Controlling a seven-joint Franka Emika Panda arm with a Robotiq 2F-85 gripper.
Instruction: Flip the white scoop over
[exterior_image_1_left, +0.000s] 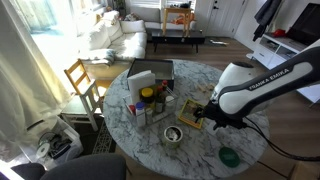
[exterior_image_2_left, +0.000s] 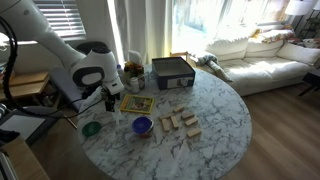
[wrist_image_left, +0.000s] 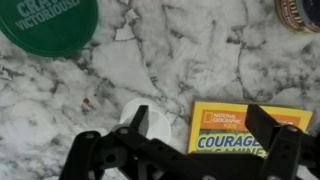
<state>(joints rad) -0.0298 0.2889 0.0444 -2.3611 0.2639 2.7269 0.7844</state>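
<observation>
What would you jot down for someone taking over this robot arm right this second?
Gripper: open, holding nothing, low over the marble table.
White scoop: on the table beside the yellow book, partly hidden by one finger. Which way up it lies is unclear.
Green lid: lies apart from both.
Done: approach only; the gripper sits over the scoop.
Left: grip the scoop, turn it over, set it down.
</observation>
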